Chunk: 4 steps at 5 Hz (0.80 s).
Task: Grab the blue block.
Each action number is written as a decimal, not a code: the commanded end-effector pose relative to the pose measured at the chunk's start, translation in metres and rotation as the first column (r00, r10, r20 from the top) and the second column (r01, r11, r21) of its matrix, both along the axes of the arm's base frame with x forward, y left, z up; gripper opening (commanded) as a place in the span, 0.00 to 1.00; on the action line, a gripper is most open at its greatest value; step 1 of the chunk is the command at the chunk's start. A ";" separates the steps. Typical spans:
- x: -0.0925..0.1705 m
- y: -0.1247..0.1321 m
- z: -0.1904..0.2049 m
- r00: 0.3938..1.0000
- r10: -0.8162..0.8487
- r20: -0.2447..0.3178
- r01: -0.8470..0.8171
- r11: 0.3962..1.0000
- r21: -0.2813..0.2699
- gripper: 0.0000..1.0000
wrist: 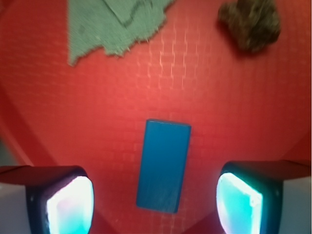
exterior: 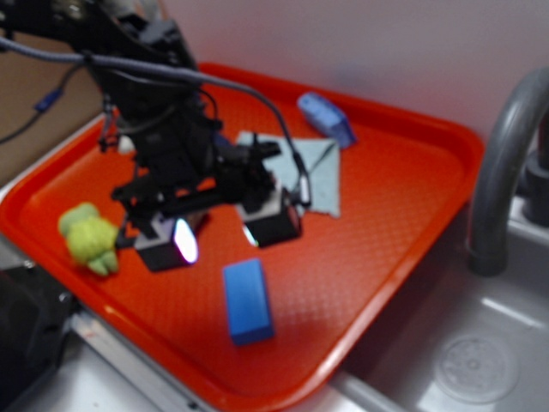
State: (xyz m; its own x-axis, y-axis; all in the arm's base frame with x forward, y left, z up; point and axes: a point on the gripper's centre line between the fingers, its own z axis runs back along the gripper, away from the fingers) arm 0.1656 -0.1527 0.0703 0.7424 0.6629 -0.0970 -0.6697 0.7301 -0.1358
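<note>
Exterior view shows you the hand (exterior: 219,236) spread wide above the red tray (exterior: 412,172), the blue block (exterior: 248,300) lying free near the front rim. Wrist view: block (wrist: 163,165) between your fingers (wrist: 70,207), untouched; fingertips cropped.

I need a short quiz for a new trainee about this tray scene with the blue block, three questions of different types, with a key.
1. True or false: the jaws of the gripper are already closed on the blue block.
2. Multiple choice: on what does the blue block lie? A) the grey-green cloth B) the bare red tray C) the metal sink
3. Fill in: in the exterior view, the small plush toy near the tray's left edge looks yellow-____.

Key
1. False: the jaws stand open, and in the wrist view the block lies between them, untouched.
2. B
3. green
</note>
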 end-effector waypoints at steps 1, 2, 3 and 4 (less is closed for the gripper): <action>0.010 0.008 -0.032 0.996 0.045 -0.073 -0.047 0.999 -0.026 1.00; 0.014 0.007 -0.049 0.996 0.046 -0.070 -0.048 0.998 -0.028 1.00; 0.017 0.008 -0.060 0.997 0.066 -0.048 -0.067 0.997 -0.023 0.04; 0.010 0.015 -0.047 0.998 0.056 -0.023 -0.055 0.998 0.034 0.00</action>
State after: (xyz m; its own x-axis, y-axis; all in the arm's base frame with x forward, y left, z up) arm 0.1690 -0.1413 0.0219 0.7162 0.6919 -0.0912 -0.6977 0.7127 -0.0722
